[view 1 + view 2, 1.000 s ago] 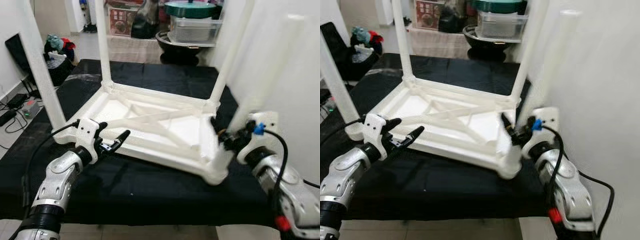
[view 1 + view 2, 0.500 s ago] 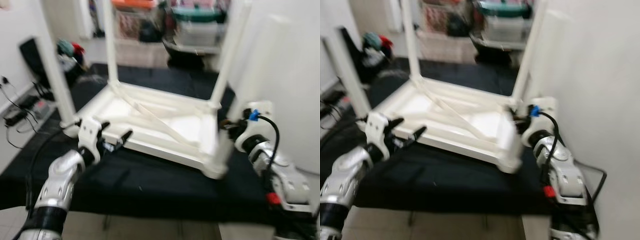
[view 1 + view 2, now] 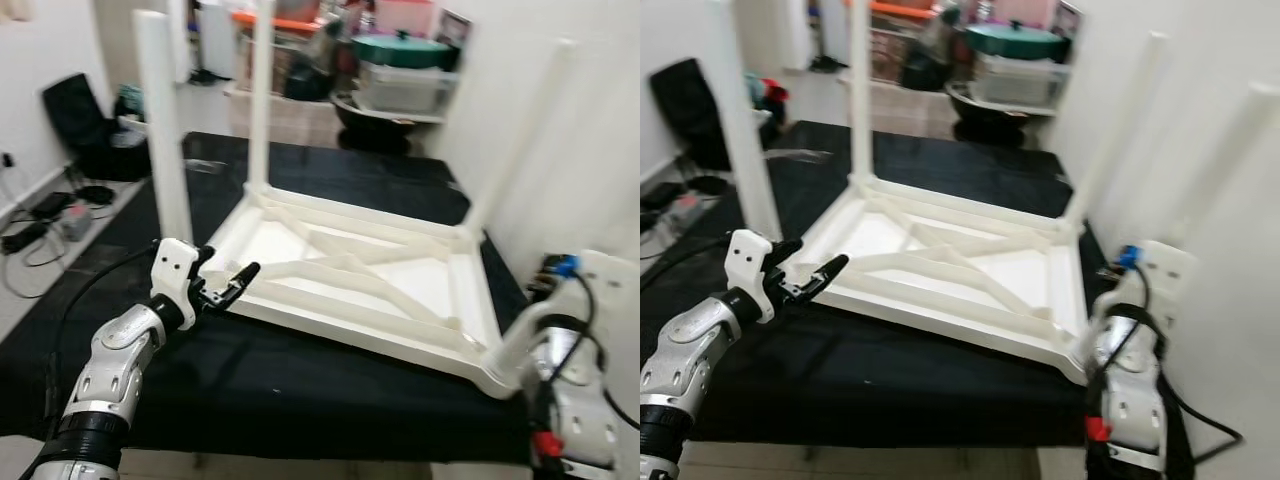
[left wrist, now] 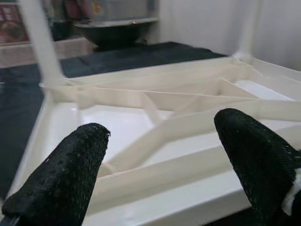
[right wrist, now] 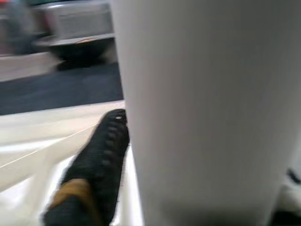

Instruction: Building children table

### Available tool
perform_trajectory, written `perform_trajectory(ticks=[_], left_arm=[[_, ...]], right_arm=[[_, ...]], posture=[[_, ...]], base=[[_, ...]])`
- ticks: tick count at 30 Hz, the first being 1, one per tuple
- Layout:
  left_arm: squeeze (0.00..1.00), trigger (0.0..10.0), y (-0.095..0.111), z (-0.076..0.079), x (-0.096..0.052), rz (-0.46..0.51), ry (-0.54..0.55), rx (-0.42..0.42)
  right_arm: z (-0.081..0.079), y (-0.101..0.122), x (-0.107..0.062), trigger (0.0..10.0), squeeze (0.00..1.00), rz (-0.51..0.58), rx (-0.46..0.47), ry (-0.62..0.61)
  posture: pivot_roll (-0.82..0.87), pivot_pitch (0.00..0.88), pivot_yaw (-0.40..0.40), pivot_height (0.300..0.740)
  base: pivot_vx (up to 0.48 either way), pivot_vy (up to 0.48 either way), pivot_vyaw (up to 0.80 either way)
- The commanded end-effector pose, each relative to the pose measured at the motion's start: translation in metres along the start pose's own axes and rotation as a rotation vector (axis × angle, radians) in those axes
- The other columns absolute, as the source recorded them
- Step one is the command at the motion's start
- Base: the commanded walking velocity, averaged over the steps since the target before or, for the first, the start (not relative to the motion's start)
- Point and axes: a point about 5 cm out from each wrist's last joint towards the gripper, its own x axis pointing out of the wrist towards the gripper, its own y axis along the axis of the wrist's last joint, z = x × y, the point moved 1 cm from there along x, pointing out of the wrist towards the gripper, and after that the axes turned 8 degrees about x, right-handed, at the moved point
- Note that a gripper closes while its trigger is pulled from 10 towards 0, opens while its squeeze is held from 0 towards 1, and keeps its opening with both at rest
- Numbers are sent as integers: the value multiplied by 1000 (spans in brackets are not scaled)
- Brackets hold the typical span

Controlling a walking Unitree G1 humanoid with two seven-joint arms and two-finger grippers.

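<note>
A white plastic children's table lies upside down on a black-covered surface, its legs pointing up. My left gripper is open at the near left edge of the frame, just below the near left leg, with nothing between its fingers. My right gripper is at the near right corner, shut on the near right leg. One black finger lies against that leg; the other finger is hidden behind it.
A white wall stands close on the right. Behind the surface are a green-lidded pot and plastic boxes. On the floor at the left are a black chair and cables.
The whole picture has shifted and sharpened, so the camera moved. The left gripper stays open at the near left edge. The right gripper stays at the near right leg.
</note>
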Motion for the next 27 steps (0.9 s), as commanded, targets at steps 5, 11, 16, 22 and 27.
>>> perform_trajectory(ticks=[5,11,16,22,27], left_arm=[[353,10000,-3,-3,-2,-10,6,-5],[345,10000,-2,-2,-2,-7,9,-6],[349,10000,-3,-3,-3,-9,11,-3],[349,10000,-3,-3,-5,-12,10,-2],[349,10000,-2,0,-3,-10,8,-4]], right_arm=[[-48,36,-12,10000,0,9,69,599],[-53,35,-41,7490,0,-41,12,934],[-50,27,-40,0,0,-59,-1,961],[2,-2,20,0,0,-151,-116,154],[46,-29,-4,0,0,-236,35,-523]], posture=[[60,0,-85,740],[64,0,-94,740],[71,0,-95,740],[69,0,-95,740],[73,0,-91,740]], base=[[0,0,0],[0,0,0],[0,0,0],[0,0,0],[0,0,0]])
